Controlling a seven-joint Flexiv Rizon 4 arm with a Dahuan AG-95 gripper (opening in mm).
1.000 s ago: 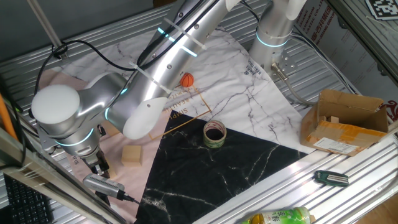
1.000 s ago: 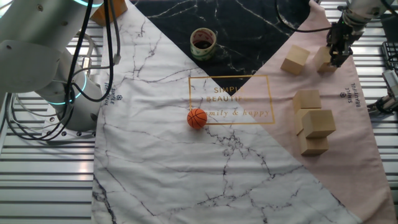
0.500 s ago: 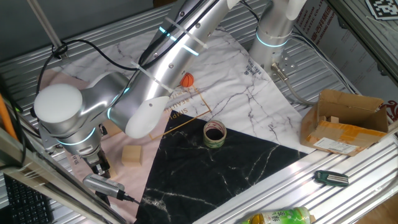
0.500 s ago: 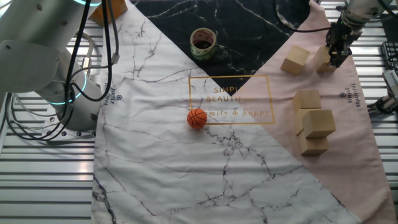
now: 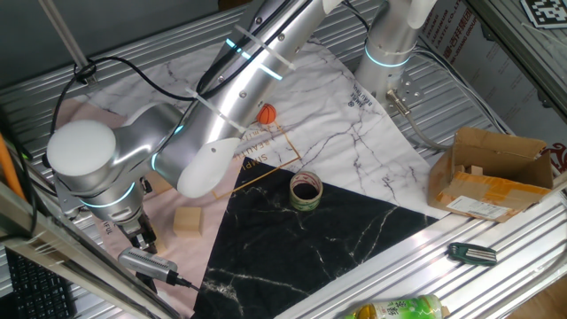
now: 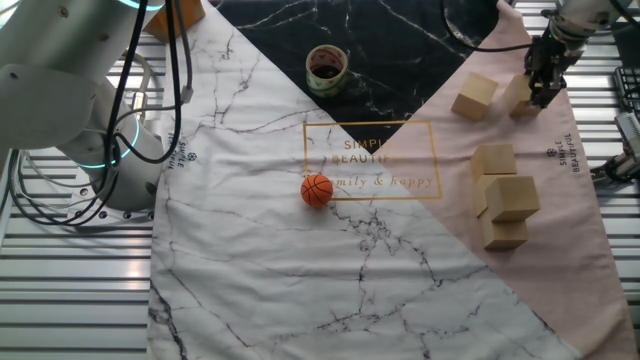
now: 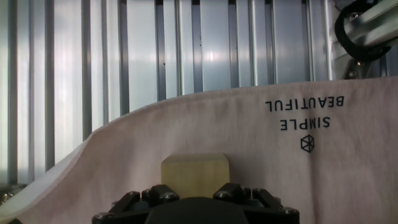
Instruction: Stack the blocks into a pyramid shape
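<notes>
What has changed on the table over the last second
Almost nothing visibly changed. The gripper remains down at the far block on the pink cloth; the arm barely shifted. The loose block, the block pile, orange ball and tape roll stayed put.

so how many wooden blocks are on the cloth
5 blocks clearly show: one at the hand, one loose beside it, three clustered, the middle one raised. A sixth may hide beneath it.

A robotics lab; slotted aluminium table (image 6: 60, 300), fixed robot arm (image 5: 221, 97).
</notes>
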